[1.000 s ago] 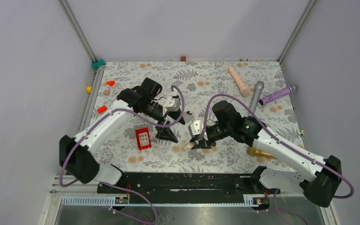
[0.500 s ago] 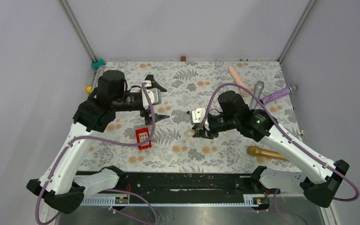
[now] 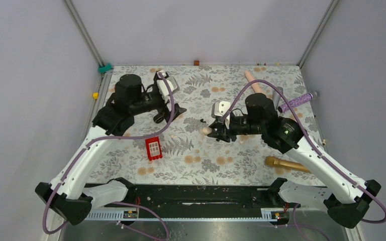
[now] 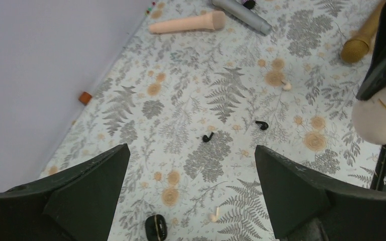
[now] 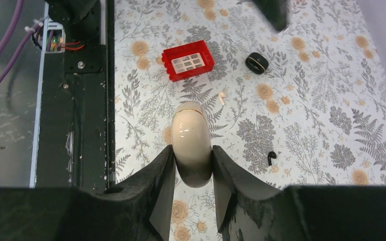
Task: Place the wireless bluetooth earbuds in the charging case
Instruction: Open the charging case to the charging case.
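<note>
Two tiny black earbuds lie apart on the floral mat, one (image 4: 208,136) left of the other (image 4: 261,125). One also shows in the right wrist view (image 5: 271,157), and they are specks in the top view (image 3: 201,120). A closed black case (image 4: 156,228) lies on the mat near the left gripper (image 3: 171,93). That gripper is open and empty, above the mat (image 4: 191,148). My right gripper (image 5: 193,150) is shut on a closed beige charging case (image 5: 191,140), held above the mat between the earbuds (image 3: 207,130).
A red block (image 3: 153,148) lies front left. A small pale earbud (image 5: 221,97) lies near it. Peach (image 3: 254,80), grey (image 3: 276,95) and purple (image 3: 296,102) cylinders lie at the back right. A gold microphone (image 3: 286,163) is front right.
My left arm has lifted and swung back left, away from the red block, jaws open. My right gripper has carried the beige case up and toward the back.
</note>
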Controlling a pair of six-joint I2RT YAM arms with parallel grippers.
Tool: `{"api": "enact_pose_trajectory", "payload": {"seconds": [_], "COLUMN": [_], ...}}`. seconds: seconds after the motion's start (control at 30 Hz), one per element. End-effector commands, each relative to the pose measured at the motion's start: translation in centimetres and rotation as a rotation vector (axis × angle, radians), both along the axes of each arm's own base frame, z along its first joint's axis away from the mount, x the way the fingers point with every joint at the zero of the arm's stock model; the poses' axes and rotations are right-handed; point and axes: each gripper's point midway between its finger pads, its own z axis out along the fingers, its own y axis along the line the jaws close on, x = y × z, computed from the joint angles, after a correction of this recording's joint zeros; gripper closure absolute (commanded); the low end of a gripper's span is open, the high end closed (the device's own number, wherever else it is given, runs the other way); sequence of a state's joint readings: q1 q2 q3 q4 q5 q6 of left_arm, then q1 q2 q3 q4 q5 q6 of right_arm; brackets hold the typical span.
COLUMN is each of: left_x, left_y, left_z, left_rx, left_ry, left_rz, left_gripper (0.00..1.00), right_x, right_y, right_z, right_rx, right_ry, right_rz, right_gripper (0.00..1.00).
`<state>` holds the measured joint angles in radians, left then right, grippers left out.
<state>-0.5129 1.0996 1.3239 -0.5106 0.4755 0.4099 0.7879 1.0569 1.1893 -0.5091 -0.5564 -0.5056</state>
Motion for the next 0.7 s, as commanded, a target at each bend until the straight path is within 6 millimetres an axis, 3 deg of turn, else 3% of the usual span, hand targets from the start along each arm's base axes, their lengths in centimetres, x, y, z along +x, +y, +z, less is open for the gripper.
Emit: {"api": "enact_pose_trajectory", "payload": {"seconds": [0.0,0.17,0.33,0.67], "left_x": [-0.4,-4.1,-8.0,-10.3], "left_y": [-2.3,-4.1,-5.2,-6.8], "left_z": [-2.8,-6.4,-7.0,-7.9], "left_rx": [-0.011,0.052,0.032,0.023], "left_ry": [0.022,0.065,0.115,0.218], "left_rz": [-0.117,-0.346,-0.574,-0.674], "left_gripper": [0.01,0.01,0.01,0.07], "right_x": [1.8,2.6,2.3,1.5], "right_y": [0.0,-0.1,0.5,1.6], "right_z": [1.9,1.9,1.1,0.1], "right_rx": [0.096,0.135,0.150,0.210], "right_ry": [0.010,0.072,0.138,0.232], "right_rz": [-0.107,-0.157,-0.128,-0.068], "right_gripper": [0.91,0.91,0.91,0.89]}}
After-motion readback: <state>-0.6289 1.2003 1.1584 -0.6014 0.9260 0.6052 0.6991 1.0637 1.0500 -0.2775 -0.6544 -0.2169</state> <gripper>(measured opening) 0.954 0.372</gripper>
